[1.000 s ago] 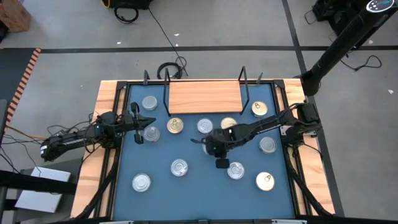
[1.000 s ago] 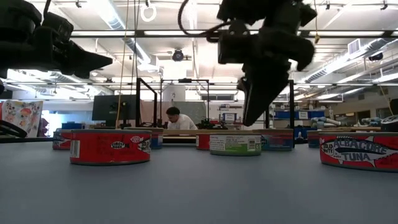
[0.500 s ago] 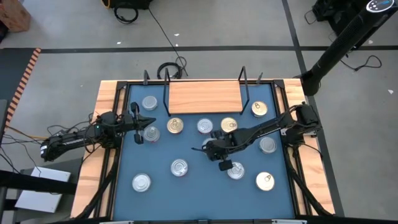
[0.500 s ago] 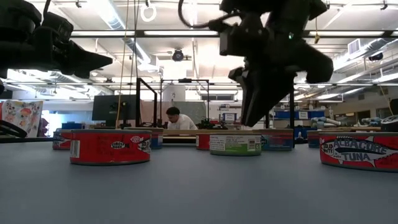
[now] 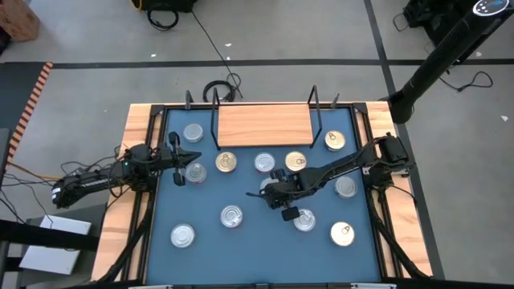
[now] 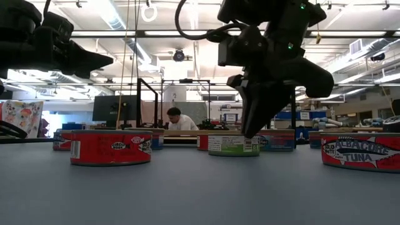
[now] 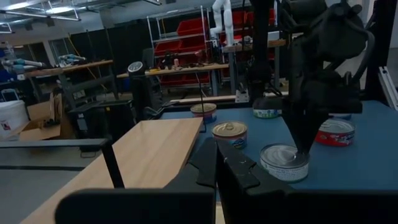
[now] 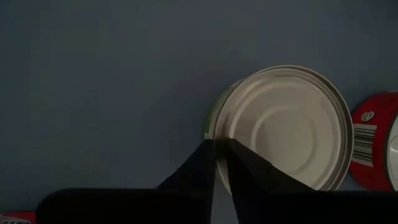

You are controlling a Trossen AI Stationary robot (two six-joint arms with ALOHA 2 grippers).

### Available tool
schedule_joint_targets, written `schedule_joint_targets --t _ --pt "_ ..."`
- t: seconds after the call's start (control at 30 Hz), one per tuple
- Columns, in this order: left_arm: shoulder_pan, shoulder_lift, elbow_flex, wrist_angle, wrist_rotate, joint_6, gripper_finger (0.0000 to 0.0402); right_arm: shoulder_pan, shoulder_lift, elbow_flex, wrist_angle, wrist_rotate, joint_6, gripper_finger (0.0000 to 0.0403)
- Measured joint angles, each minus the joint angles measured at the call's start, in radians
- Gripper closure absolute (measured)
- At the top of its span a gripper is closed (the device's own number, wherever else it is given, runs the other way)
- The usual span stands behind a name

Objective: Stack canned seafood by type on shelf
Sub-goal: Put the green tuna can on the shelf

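Two claws are mine, and only one is busy. My right claw is over the middle of the blue worktop, pointing down at a flat round tin with a silver top and a green label. The two fingers of this claw are very close together. They pinch the rim of that tin, with one finger outside the rim and one on the lid. The tin sits flat on the worktop. A red-sided tin lies just beside it. My left claw waits at the left edge of the worktop. Its fingers are pressed together and hold nothing. A silver tin lies on the worktop right by it. The other tins are spread out over the worktop, some with silver tops and some with gold tops. Three lie in a row near the shelf. The shelf is a light wooden board in the middle of the far edge of the worktop, with black wire posts at both ends. A person sits far off in the room behind the worktop.
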Motion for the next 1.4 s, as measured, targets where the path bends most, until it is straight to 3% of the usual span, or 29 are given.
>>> schedule_joint_targets --t 0.13,0.3,0.8,1.0,1.17,1.4 --pt "0.000 0.000 0.000 0.000 0.000 0.000 0.0396 0.000 0.000 0.000 -0.002 0.000 -0.020 0.0395" --pt "0.000 0.000 0.000 0.001 0.000 0.000 0.0396 -0.004 0.002 0.007 -0.010 -0.009 -0.021 0.0395" --pt "0.000 0.000 0.000 0.001 0.000 0.001 0.0396 -0.061 0.007 0.167 -0.148 -0.177 0.081 0.0399" --pt "0.000 0.000 0.000 0.000 0.000 0.001 0.0396 -0.052 0.005 0.172 -0.251 -0.060 0.067 0.0347" --pt "0.000 0.000 0.000 0.000 0.000 0.003 0.0396 -0.047 0.005 0.163 -0.270 -0.027 0.060 0.0300" --pt "0.000 0.000 0.000 0.000 0.000 0.017 0.0396 -0.045 0.005 0.153 -0.254 -0.021 0.031 0.0286"
